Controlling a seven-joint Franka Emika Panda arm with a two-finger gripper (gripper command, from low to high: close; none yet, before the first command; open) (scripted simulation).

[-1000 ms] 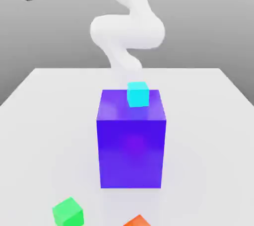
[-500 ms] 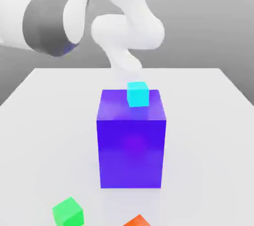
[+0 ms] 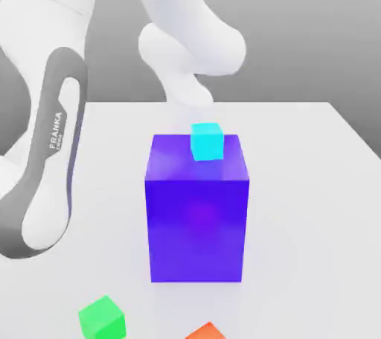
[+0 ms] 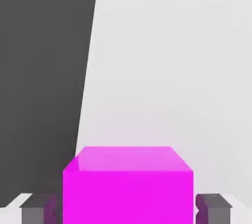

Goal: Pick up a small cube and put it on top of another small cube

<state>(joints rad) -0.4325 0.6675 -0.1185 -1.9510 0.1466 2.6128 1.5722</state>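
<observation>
Gripper (image 4: 127, 208) clamped on the small magenta cube (image 4: 128, 183), one finger pad (image 4: 212, 207) at each side face, cube just above the white table (image 4: 167, 70), cyan cube (image 3: 207, 141) resting atop the blue-purple block (image 3: 197, 211), green cube (image 3: 101, 318) near the front edge.

The flat white counter (image 3: 298, 181) carries a tall blue-purple block (image 3: 197, 218); near it sit a small green cube (image 3: 101, 318) and an orange cube (image 3: 205, 332).

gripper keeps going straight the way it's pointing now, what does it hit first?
The gripper is shut on the pink cube, which sits between its fingers. Beyond the cube lies the white table, so probably the tabletop; depth is unclear.
</observation>
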